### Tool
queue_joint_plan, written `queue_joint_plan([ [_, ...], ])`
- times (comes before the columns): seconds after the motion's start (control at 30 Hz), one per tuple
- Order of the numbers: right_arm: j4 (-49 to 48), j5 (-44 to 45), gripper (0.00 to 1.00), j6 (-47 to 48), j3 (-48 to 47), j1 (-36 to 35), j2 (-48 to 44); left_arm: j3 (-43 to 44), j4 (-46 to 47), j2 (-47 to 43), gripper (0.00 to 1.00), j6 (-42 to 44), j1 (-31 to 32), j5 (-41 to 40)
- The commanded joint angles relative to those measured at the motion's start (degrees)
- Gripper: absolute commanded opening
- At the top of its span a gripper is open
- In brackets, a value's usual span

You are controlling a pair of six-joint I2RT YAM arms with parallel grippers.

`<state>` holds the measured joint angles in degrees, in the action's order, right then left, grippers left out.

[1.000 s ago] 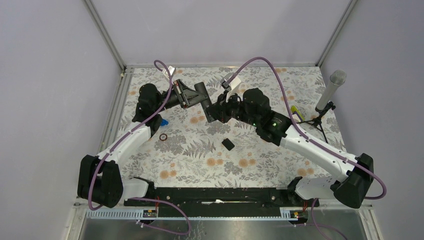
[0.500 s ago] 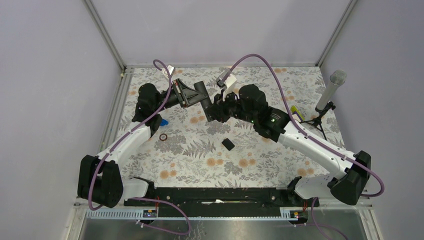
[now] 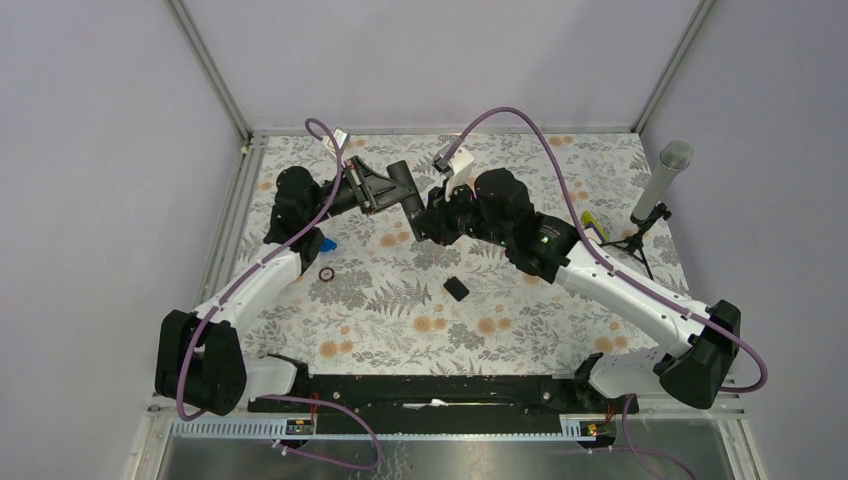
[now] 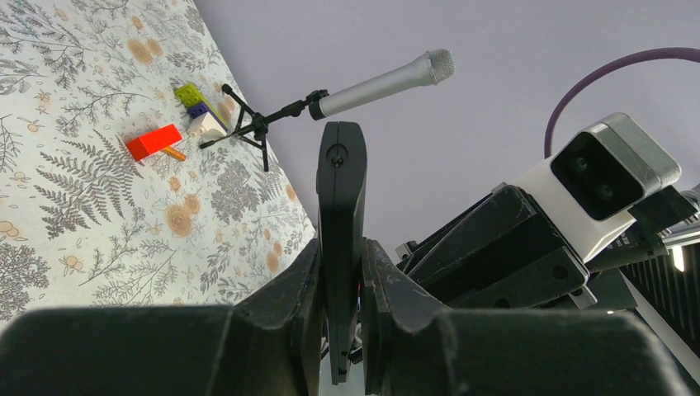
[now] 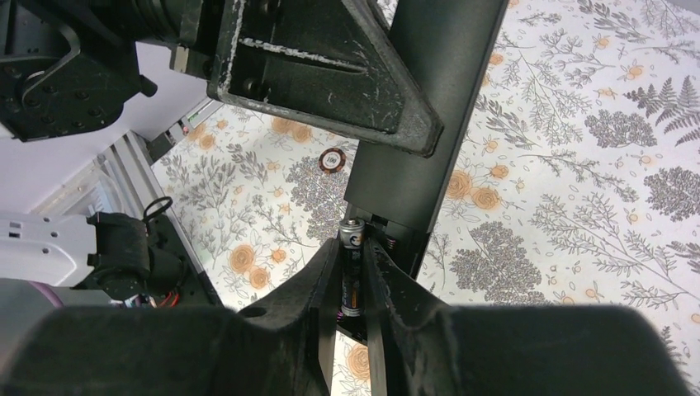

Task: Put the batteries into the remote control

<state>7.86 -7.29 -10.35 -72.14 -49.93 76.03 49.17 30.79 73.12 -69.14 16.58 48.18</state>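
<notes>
My left gripper point(image 3: 392, 192) is shut on the black remote control point(image 3: 408, 200) and holds it in the air over the far middle of the table. In the left wrist view the remote point(image 4: 340, 198) stands edge-on between my fingers point(image 4: 301, 285). My right gripper point(image 5: 353, 256) is shut on one battery point(image 5: 352, 231), a dark cylinder with a silvery tip. The battery sits at the open battery bay at the remote's lower end point(image 5: 388, 235). The remote's body point(image 5: 429, 124) runs up and away. The small black back cover point(image 3: 456, 289) lies on the table. Any other battery is hidden.
A grey-headed microphone on a stand point(image 3: 655, 190) is at the right edge. Small toy bricks point(image 3: 592, 222) lie beside it, with a red block point(image 4: 154, 141) near them. A brown ring point(image 3: 327, 274) and a blue piece point(image 3: 328, 243) lie at the left.
My right gripper has hardly moved and is still at the remote's lower end. The left arm and the remote have held still.
</notes>
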Motion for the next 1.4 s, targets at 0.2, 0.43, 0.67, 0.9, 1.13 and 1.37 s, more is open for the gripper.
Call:
queue_joint_plan([
  [0.2, -3.45, 7.00, 0.20, -7.38, -0.30, -0.43, -0.26, 2.70, 4.99, -1.58, 0.00, -0.82, 0.21, 0.09],
  [0.43, -4.29, 3.95, 0.24, -6.07, 0.72, -0.43, -0.63, 2.86, 5.01, -1.66, 0.00, -1.12, 0.16, 0.06],
  [0.67, -3.15, 3.06, 0.28, -4.77, 0.74, -0.43, -1.60, 2.95, 5.21, -1.75, 0.00, -1.42, 0.21, -0.17],
  [0.9, -2.59, 5.55, 0.32, -5.40, -0.17, -0.42, -2.18, 2.86, 5.18, -1.83, 0.00, -1.22, 0.21, -0.09],
  [1.13, -2.65, 6.11, 0.41, -5.70, -2.02, -0.43, -2.70, 2.86, 4.59, -2.06, 0.00, -0.31, 0.21, -0.13],
  [1.37, -1.90, 7.00, 0.48, -5.72, -3.16, -0.43, -3.10, 2.87, 5.10, -2.00, 0.00, -0.11, 0.21, -0.19],
])
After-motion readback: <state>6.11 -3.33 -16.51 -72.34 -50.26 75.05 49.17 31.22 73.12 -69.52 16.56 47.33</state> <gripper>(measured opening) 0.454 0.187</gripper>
